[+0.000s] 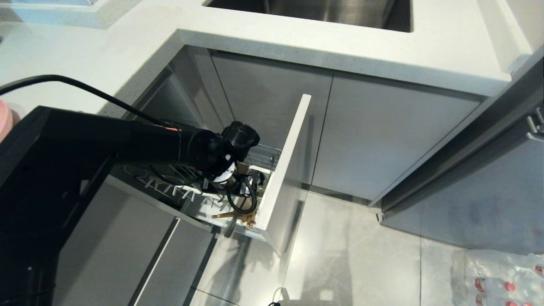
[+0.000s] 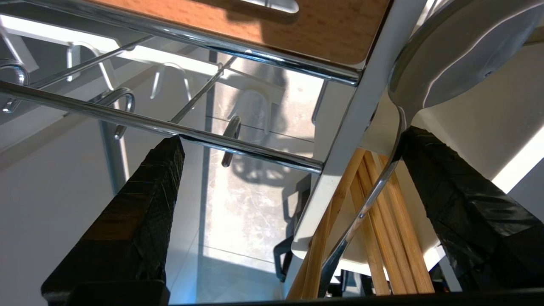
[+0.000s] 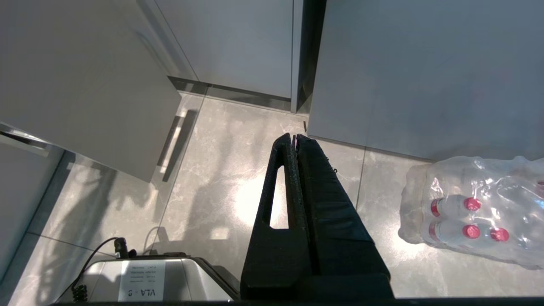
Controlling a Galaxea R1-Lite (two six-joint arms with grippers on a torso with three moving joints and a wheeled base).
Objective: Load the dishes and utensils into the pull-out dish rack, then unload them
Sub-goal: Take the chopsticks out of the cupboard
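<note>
The pull-out dish rack [image 1: 282,170] stands pulled out from under the counter. My left gripper [image 1: 238,191] reaches down into it. In the left wrist view the left gripper [image 2: 290,138] is open, its black fingers [image 2: 140,212] spread wide. Between them lie a chrome basket wire [image 2: 238,146] and the white cutlery holder's edge [image 2: 340,144]. The wooden chopsticks [image 2: 399,229] and the spoon [image 2: 459,51] lean in the holder, and the spoon's slim handle [image 2: 365,208] runs close beside one finger, ungripped. My right gripper [image 3: 294,138] hangs shut over the floor. A pink rim [image 1: 4,119] shows on the counter; the bowl is out of view.
The wooden slotted insert [image 2: 306,25] lies beyond the wires. A double-door grey cabinet [image 1: 374,136] and the sink [image 1: 318,10] are behind the rack. A wrapped pack of water bottles [image 3: 471,212] lies on the tiled floor at the right, and the robot's base [image 3: 148,284] is below.
</note>
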